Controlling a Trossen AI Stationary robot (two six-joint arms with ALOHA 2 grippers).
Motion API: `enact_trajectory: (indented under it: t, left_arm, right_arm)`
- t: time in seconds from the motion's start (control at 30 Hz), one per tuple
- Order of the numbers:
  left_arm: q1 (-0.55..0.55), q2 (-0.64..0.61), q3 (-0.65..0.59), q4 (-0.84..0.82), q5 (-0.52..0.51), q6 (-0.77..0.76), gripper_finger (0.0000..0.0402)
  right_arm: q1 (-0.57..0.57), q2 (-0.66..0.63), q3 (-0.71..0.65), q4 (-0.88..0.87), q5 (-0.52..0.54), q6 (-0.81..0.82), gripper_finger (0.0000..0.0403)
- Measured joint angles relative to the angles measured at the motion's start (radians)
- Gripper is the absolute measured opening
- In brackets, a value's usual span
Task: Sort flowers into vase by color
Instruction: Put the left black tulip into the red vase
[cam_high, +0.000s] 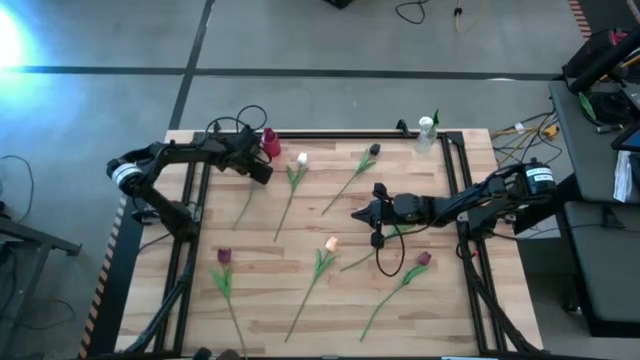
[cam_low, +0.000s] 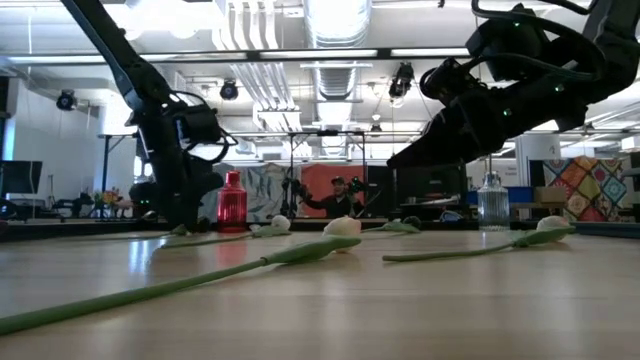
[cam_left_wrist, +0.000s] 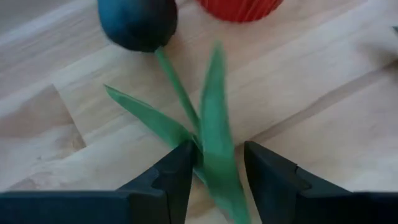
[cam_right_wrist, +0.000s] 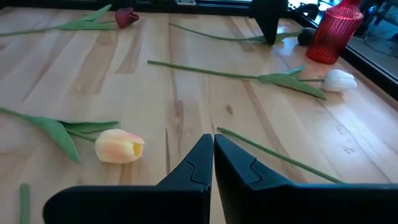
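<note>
The left gripper (cam_left_wrist: 214, 177), fingers spread, straddles a dark tulip's (cam_left_wrist: 138, 22) stem (cam_left_wrist: 177, 84). Better to pinch stem than leaf (cam_left_wrist: 217, 143). The right gripper (cam_right_wrist: 213, 165), fingers pressed together, waits.

Bright overhead lighting, corner glare above, soft blurred wrist close-up

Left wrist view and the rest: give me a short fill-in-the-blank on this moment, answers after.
1. The left gripper straddles the stem of a ____-headed tulip.
2. That tulip lies beside the ____ vase.
3. The right gripper is ____.
4. Nearest the right gripper lies a ____ tulip.

Answers: dark; red; shut; peach
</note>
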Motion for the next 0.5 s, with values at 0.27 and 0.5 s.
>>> enact_trajectory:
  t: [0.27,0.5]
  left_arm:
    - [0.007,-0.006,0.001,-0.037,0.004,0.077,0.0071]
    - [0.012,-0.118,-0.009,-0.165,0.008,0.164,0.0009]
  right_arm:
    - [0.000,0.000,0.014,0.031,0.000,-0.050,0.0009]
    - [0.000,0.000,0.019,0.031,0.000,-0.079,0.0009]
